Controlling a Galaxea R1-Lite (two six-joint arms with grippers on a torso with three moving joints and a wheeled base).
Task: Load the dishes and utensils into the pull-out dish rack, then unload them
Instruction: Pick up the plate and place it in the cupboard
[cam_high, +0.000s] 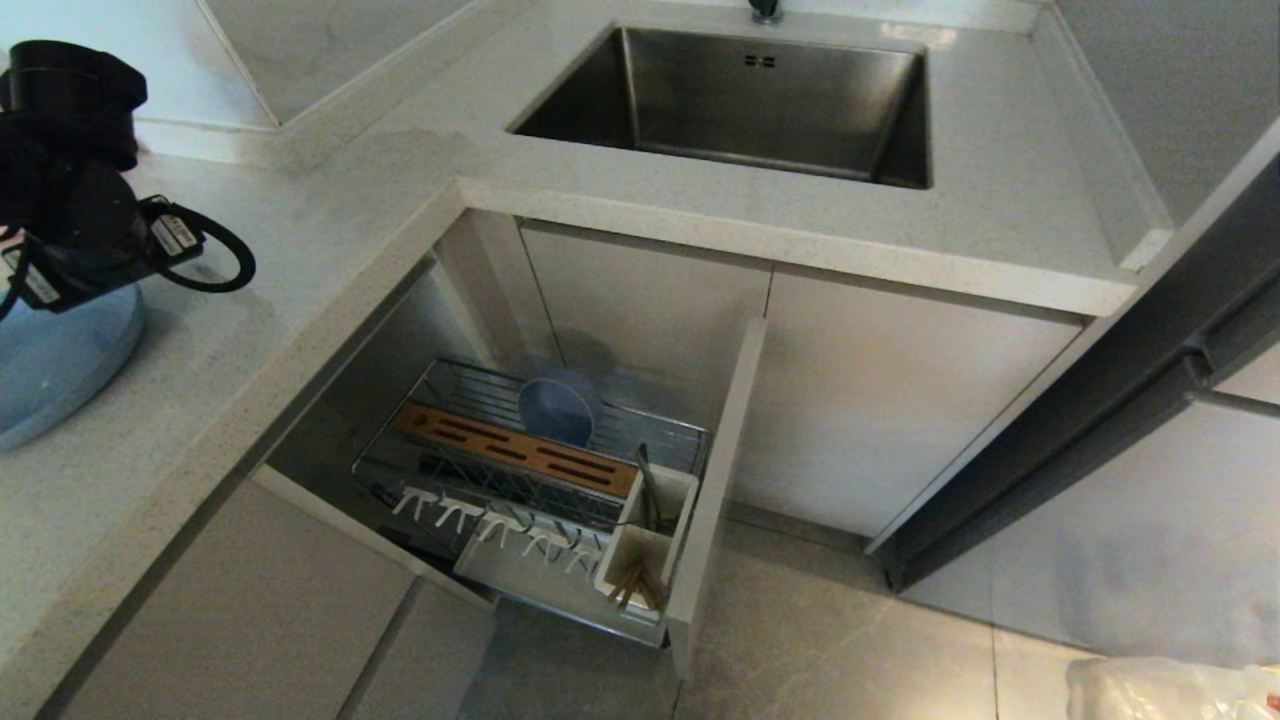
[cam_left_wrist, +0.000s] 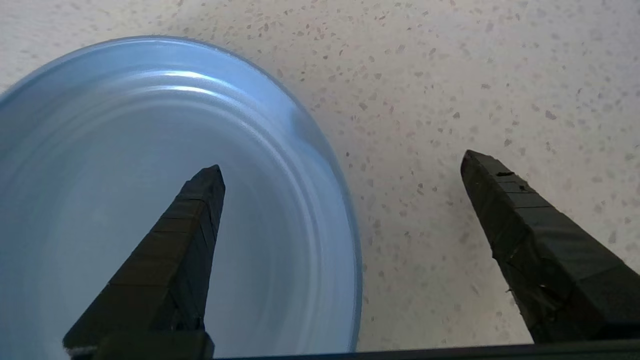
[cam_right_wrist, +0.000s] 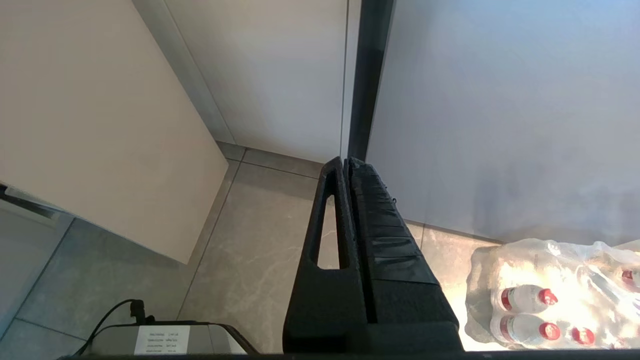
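The speckled countertop (cam_high: 300, 260) carries the pale-blue plate (cam_high: 50, 370) at far left. Below, the pull-out dish rack (cam_high: 520, 480) stands open, the blue bowl (cam_high: 555, 410) on edge behind its wooden bar, the chopsticks (cam_high: 635, 585) and silver utensil (cam_high: 648, 490) in the white cup. The left gripper (cam_left_wrist: 342, 165) hangs over the plate's edge, fingers spread wide and empty. The right gripper (cam_right_wrist: 347, 162), well above the floor, is pressed closed.
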